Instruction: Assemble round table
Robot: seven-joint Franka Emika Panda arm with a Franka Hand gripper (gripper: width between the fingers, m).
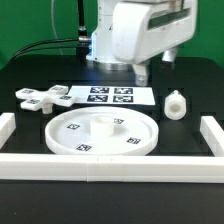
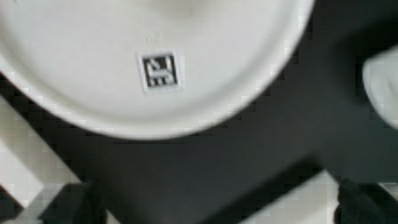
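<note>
The large rimmed round disc [image 1: 103, 133] lies flat on the black table near the front, and it fills much of the wrist view [image 2: 143, 60], where one square tag shows on it. The short cylindrical post [image 1: 175, 104] stands to the exterior view's right of the disc. The cross-shaped four-arm piece [image 1: 42, 98] lies at the exterior view's left. My gripper [image 1: 143, 70] hangs above the front right of the table, beside the disc and apart from all parts. In the wrist view the gripper [image 2: 217, 205] is open and empty, with dark fingers [image 2: 63, 205] at the frame's corners.
The marker board [image 1: 108, 96] lies flat behind the disc. Long white border rails [image 1: 110, 165] frame the table's front and both sides. A blurred white shape [image 2: 382, 90] shows at the wrist view's edge.
</note>
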